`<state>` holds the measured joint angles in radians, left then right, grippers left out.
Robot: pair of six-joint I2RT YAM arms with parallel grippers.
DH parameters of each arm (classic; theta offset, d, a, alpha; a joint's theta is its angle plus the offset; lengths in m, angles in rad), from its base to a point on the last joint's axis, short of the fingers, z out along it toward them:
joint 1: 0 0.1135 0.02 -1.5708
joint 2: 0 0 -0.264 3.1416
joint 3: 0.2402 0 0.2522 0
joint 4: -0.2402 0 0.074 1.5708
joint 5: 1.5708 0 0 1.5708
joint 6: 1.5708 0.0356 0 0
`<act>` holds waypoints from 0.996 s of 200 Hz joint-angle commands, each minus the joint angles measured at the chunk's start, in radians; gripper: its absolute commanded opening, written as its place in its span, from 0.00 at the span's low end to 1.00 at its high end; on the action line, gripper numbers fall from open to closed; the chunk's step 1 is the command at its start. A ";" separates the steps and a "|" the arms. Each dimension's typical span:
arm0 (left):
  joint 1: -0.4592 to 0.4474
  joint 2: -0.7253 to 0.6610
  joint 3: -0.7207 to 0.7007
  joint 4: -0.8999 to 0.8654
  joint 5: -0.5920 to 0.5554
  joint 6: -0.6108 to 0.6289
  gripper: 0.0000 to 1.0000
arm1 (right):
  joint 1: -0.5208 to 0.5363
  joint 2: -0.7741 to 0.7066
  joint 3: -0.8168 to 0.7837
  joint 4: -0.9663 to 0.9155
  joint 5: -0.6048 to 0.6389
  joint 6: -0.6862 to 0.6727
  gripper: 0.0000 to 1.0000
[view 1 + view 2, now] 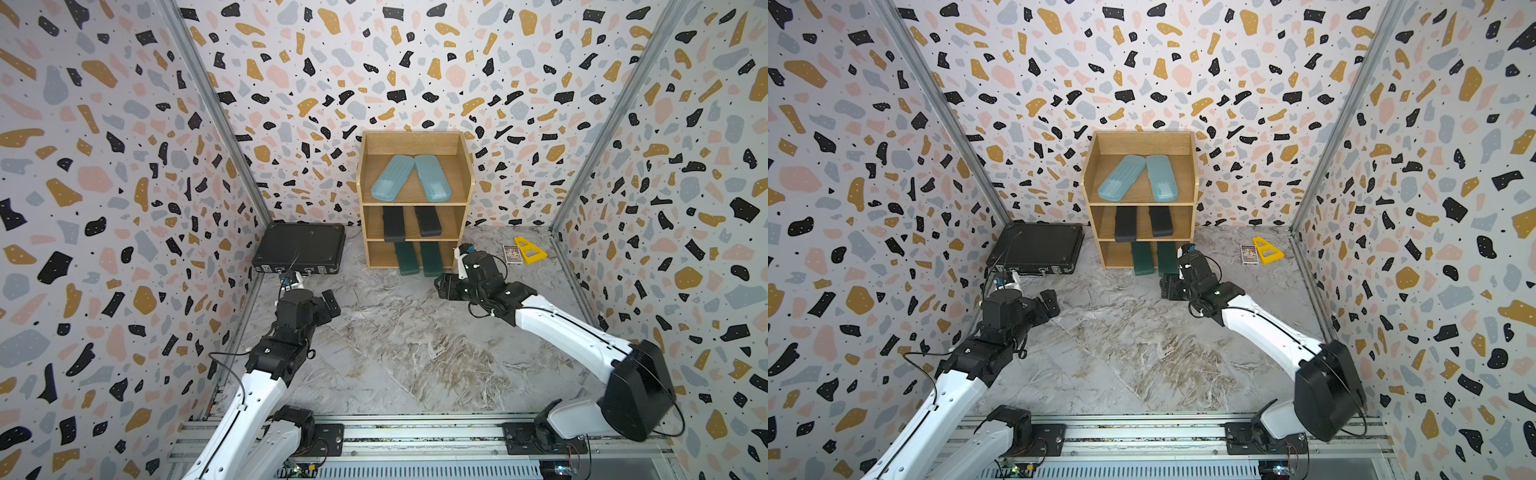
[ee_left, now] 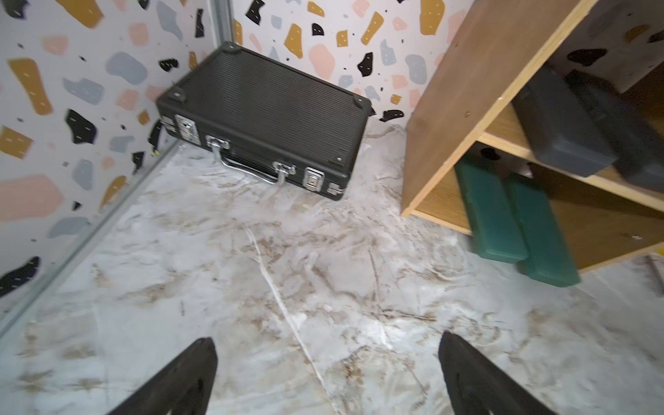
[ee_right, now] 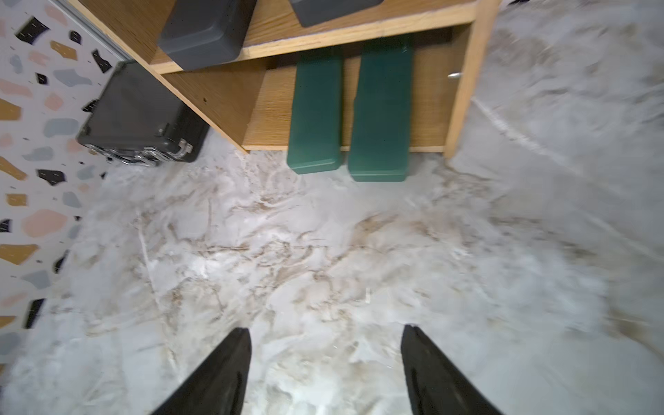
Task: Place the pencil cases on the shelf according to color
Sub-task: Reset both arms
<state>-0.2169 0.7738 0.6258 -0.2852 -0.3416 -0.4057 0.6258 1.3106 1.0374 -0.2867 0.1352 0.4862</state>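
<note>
Right gripper [image 3: 325, 328] nearest: spread apart, empty, over marbled tabletop [image 3: 287, 233]. Straight ahead and not touching, two dark green pencil cases [image 3: 314, 111] side by side on bottom tier of shelf [image 3: 463, 90], long axes near to far, near ends jutting past front edge. Black pencil cases [image 1: 393, 224] on middle tier, light blue pencil cases [image 1: 392, 176] on top. Left gripper [image 2: 327, 337] wide open, empty, off left by black briefcase [image 2: 262, 115]. Seems sorted by colour; at most a nudge deeper for green pair, best from right arm, nearer and in line.
</note>
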 commanded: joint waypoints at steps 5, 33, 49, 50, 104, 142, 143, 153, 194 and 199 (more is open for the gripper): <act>0.004 0.045 -0.096 0.269 -0.201 0.187 1.00 | 0.002 -0.123 -0.070 -0.128 0.384 -0.204 0.98; 0.004 0.240 -0.193 0.588 -0.308 0.260 1.00 | -0.013 -0.219 -0.196 -0.030 0.686 -0.296 1.00; 0.004 0.380 -0.204 0.721 -0.336 0.300 1.00 | -0.025 -0.248 -0.264 0.090 0.722 -0.426 1.00; 0.004 0.386 -0.202 0.722 -0.338 0.300 1.00 | -0.026 -0.249 -0.268 0.097 0.724 -0.434 1.00; 0.004 0.616 -0.239 0.983 -0.210 0.395 1.00 | -0.310 -0.238 -0.435 0.372 0.684 -0.478 1.00; 0.010 0.619 -0.247 1.001 -0.176 0.398 1.00 | -0.443 -0.117 -0.548 0.671 0.605 -0.485 1.00; 0.011 0.620 -0.246 1.001 -0.174 0.398 1.00 | -0.443 -0.113 -0.551 0.682 0.606 -0.485 1.00; 0.021 0.628 -0.236 0.991 -0.148 0.397 1.00 | -0.446 -0.066 -0.581 0.784 0.593 -0.496 1.00; 0.061 0.637 -0.316 1.111 0.010 0.406 1.00 | -0.456 0.103 -0.592 0.914 0.550 -0.517 1.00; 0.062 0.671 -0.341 1.216 0.007 0.420 1.00 | -0.457 0.092 -0.582 0.865 0.531 -0.490 1.00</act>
<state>-0.1799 1.4021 0.3672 0.6868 -0.4549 -0.0185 0.1757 1.3952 0.4492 0.4683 0.7063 -0.0078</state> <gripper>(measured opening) 0.993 0.995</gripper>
